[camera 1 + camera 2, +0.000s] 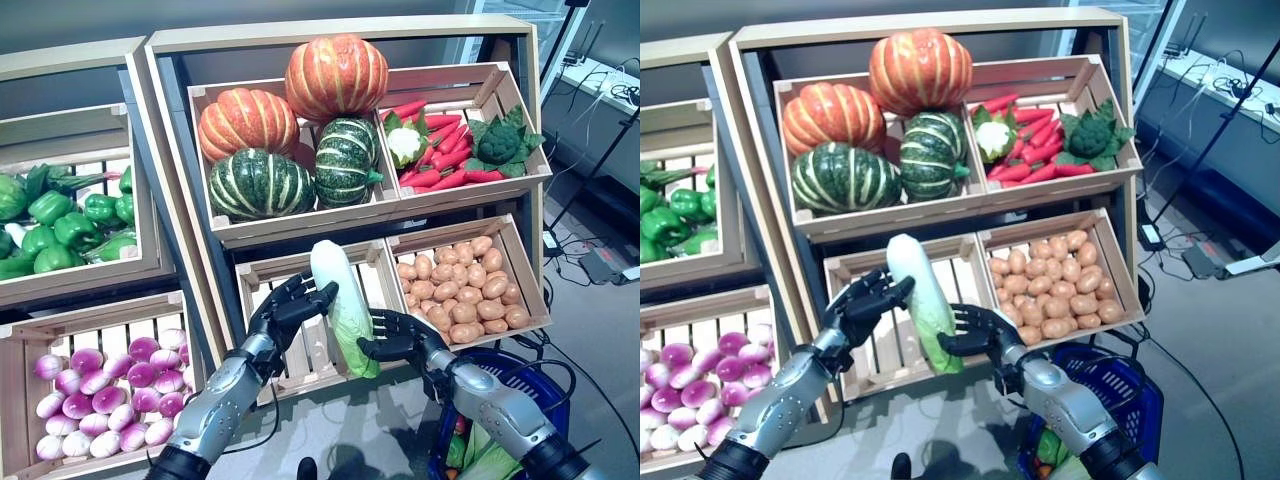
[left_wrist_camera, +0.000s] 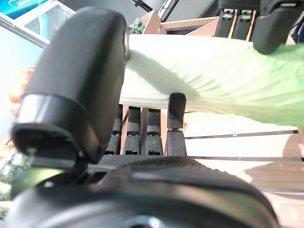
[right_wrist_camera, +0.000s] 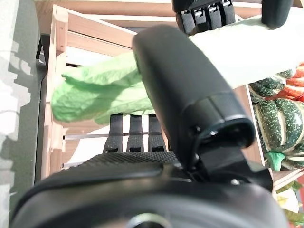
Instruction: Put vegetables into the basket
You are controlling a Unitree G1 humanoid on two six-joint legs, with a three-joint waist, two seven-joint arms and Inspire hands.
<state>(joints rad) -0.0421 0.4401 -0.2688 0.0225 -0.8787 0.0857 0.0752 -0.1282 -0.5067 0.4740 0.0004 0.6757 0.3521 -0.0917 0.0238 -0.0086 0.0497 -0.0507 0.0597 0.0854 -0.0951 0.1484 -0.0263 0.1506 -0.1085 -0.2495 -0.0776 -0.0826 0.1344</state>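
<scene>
A long napa cabbage [image 1: 342,305], white at the top and leafy green at the bottom, is held upright in front of the empty middle crate [image 1: 310,320] of the stand. My left hand [image 1: 288,310] grips its white upper part, fingers and thumb curled round it [image 2: 199,71]. My right hand [image 1: 400,337] is open at its green lower part [image 3: 99,95]. The blue basket [image 1: 530,385] stands on the floor at the lower right, under my right arm, with green leafy vegetables [image 1: 485,455] inside.
The wooden stand [image 1: 340,40] with its crates rises right behind my hands. A crate of potatoes [image 1: 465,285] is just right of the cabbage. Cables and a tripod leg [image 1: 590,180] lie on the floor at the far right.
</scene>
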